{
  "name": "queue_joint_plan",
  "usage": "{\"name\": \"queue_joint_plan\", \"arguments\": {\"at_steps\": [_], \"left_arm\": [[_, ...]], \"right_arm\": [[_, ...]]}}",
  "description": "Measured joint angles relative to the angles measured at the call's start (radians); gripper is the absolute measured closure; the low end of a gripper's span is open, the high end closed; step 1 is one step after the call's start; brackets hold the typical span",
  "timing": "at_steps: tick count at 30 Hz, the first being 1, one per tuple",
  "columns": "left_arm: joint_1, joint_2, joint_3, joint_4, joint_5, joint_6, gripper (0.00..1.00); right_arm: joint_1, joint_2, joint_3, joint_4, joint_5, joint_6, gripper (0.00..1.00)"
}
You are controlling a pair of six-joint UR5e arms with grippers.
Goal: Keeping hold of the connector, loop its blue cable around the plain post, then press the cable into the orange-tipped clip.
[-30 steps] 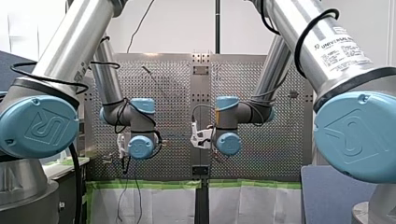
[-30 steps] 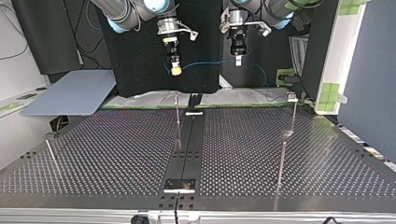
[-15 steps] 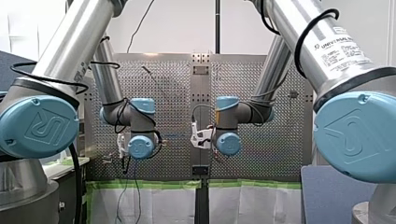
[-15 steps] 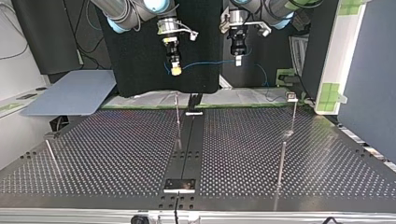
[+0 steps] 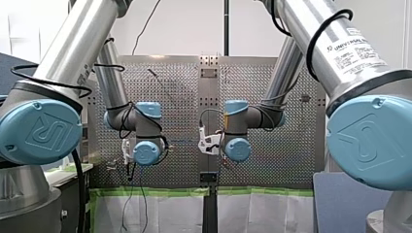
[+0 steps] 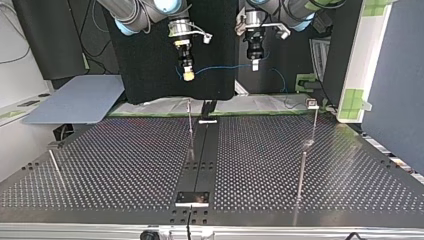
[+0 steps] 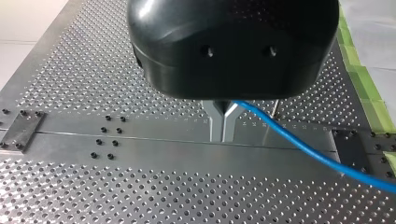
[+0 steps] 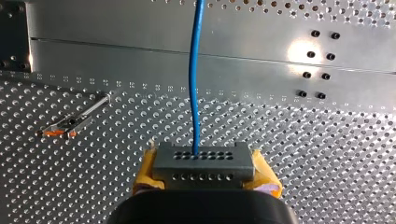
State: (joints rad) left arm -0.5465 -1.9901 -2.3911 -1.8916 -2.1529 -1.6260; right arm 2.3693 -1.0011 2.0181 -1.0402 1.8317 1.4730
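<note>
The perforated bench point(image 6: 125, 160) fills the lower half of the top view, with a dark strip running up its middle. Our right arm point(image 6: 135, 15) comes in at the upper left of that frame and our left arm point(image 6: 295, 7) at the upper right, and both hang above the bench's far edge. The right gripper point(image 6: 188, 75) is left of centre near the top. In its wrist view its yellow pads point(image 8: 145, 170) are clamped on the two ends of the grey connector point(image 8: 204, 161), which is held level, with its rows of small holes facing the camera. The left gripper point(image 6: 255, 64) hangs just right of centre at much the same height. In its wrist view its metal fingers point(image 7: 215, 122) are pressed together, with the cable pinched where they meet. On the bench in the top view, a thin middle post point(image 6: 190, 130) stands just left of the strip, and a right post point(image 6: 301, 172) stands toward the lower right. The blue cable point(image 6: 220, 66) is strung through the air between the two grippers with a slight sag, then drops past the left gripper toward the right of the frame, apart from both posts. In the right wrist view it leaves the connector and runs straight ahead of the gripper. The small orange-tipped clip point(image 8: 70, 122) is off to one side, well apart from the cable.
</note>
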Motion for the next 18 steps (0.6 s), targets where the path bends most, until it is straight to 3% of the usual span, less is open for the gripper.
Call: {"name": "queue_joint_plan", "arguments": {"at_steps": [9, 13, 18], "left_arm": [[-0.006, -0.006, -0.006, -0.006, 0.001, 0.006, 1.00], [-0.034, -0.037, -0.031, -0.032, 0.003, 0.016, 1.00], [-0.048, -0.067, -0.040, -0.043, 0.003, 0.018, 1.00]], "right_arm": [[0.005, 0.004, 0.001, 0.004, -0.004, -0.001, 1.00], [0.023, 0.033, 0.003, 0.033, -0.033, -0.001, 1.00], [0.028, 0.081, 0.003, 0.082, -0.081, -0.002, 1.00]]}}
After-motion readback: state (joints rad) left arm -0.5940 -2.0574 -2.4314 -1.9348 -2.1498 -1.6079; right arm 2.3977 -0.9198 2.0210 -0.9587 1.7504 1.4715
